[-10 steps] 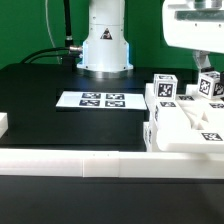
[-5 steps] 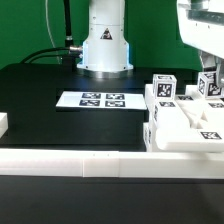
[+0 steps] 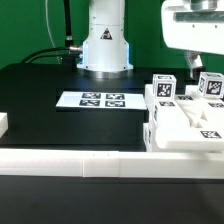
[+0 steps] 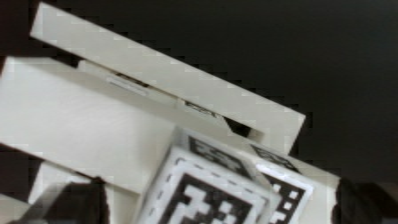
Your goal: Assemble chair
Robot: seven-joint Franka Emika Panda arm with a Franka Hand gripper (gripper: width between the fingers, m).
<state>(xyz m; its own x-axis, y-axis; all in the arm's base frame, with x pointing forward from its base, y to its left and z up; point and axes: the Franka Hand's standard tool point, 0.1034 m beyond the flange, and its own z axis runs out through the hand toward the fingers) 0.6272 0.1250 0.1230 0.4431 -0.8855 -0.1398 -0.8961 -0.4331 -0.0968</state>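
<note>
Hovering claw: the white two-finger claw (image 3: 196,62) hangs over the far right part of the black bench (image 3: 60,120) as the exterior view shows it, above the cluster of chair parts.
Claw state: the jaws stand wide apart; in the wrist view the dark fingertips (image 4: 68,200) flank a tagged block without pressing on it, and nothing is gripped.
Chair parts: white blocky plastic pieces (image 3: 185,125) marked with black-and-white square tags sit bunched together at the exterior view's right end of the bench, just behind the front rail.
Tagged cubes: a small white cube (image 3: 164,88) stands upright at the back of the cluster, and a second tagged block (image 3: 211,86) stands beside it toward the exterior view's right, right below the claw.
Slotted panel: the wrist view shows a flat white slotted panel (image 4: 125,110) lying under and behind the tagged block (image 4: 222,190).
Marker board: the thin flat white board with printed tags (image 3: 101,100) lies near the middle of the bench, in front of the robot's white base (image 3: 105,45), its right end close up to the parts.
Border rail: a long plain white rail (image 3: 90,160) runs along the front edge of the bench.
</note>
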